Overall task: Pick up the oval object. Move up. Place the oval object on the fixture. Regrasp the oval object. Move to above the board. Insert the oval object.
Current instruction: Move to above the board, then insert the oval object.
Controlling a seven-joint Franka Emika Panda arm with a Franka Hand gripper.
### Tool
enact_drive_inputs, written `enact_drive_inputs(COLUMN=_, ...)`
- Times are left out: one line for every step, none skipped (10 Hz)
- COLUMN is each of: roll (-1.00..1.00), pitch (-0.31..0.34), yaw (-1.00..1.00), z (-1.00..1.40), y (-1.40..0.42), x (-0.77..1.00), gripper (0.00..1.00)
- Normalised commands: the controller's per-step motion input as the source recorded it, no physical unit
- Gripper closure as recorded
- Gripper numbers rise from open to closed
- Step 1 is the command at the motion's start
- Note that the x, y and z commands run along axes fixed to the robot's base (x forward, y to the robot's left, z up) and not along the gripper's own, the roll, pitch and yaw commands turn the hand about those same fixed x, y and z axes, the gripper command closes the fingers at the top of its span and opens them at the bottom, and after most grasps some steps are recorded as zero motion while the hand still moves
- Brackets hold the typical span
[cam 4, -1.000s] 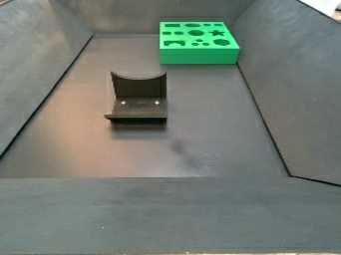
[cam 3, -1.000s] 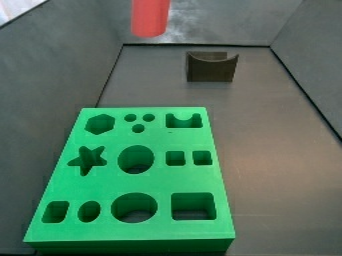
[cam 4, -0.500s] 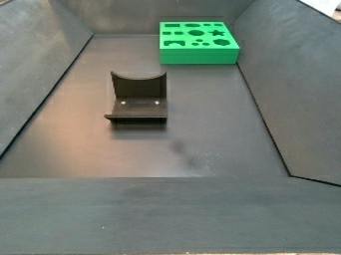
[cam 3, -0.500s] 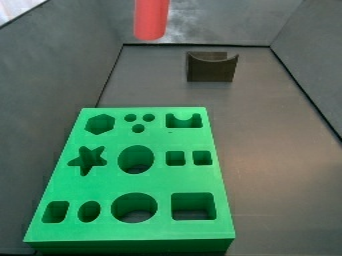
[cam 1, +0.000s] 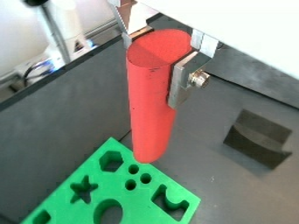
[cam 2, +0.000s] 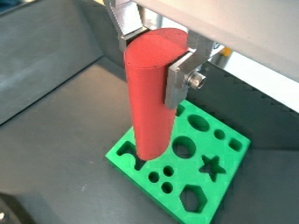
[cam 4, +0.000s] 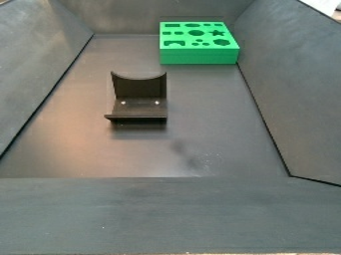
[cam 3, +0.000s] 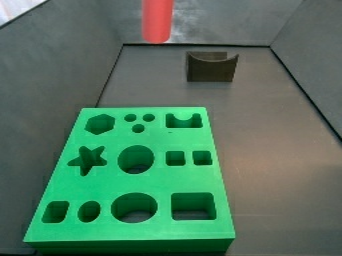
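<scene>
The oval object, a long red-orange peg, hangs upright in my gripper, whose silver fingers are shut on its upper end. Both wrist views show this grip, with the gripper and the oval object high over the floor. The green board lies far below, and its near end shows past the peg. In a side view the oval object hangs at the top edge, behind the board and left of the fixture. My gripper itself is out of both side views.
The dark fixture stands on the floor mid-bin, also seen from the wrist as the fixture. The board sits at the far end. Sloping grey walls enclose the floor on all sides.
In the side view the red peg has shifted a little to the right along the top edge. The board and fixture have not moved.
</scene>
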Motion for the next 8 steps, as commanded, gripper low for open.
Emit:
enact_drive_inputs(roll=-0.01, pitch=-0.110, yaw=0.24, z=0.00, y=0.01, x=-0.04, gripper=1.00)
enact_drive_inputs(roll=0.00, pitch=0.000, yaw=0.00, z=0.00, y=-0.03, x=0.00, gripper=1.00)
enact_drive_inputs(roll=-0.21, pitch=-0.146, yaw=-0.05, z=0.00, y=-0.15, x=0.00, gripper=1.00)
enact_drive_inputs(roll=-0.26, pitch=-0.196, yaw=-0.13, z=-0.04, y=-0.21, x=-0.04, gripper=1.00)
enact_drive_inputs(roll=-0.25, pitch=-0.206, yaw=-0.21, z=-0.13, y=-0.26, x=-0.05, gripper=1.00)
enact_drive_inputs(roll=-0.28, pitch=-0.260, yaw=-0.33, z=-0.18, y=-0.29, x=-0.11, gripper=1.00)
enact_drive_inputs(roll=-0.26, pitch=-0.340, yaw=-0.47, z=-0.31, y=-0.30, x=-0.32, gripper=1.00)
enact_drive_inputs(roll=-0.23, pitch=-0.313, yaw=-0.61, z=-0.38, y=-0.18, x=-0.24, gripper=1.00)
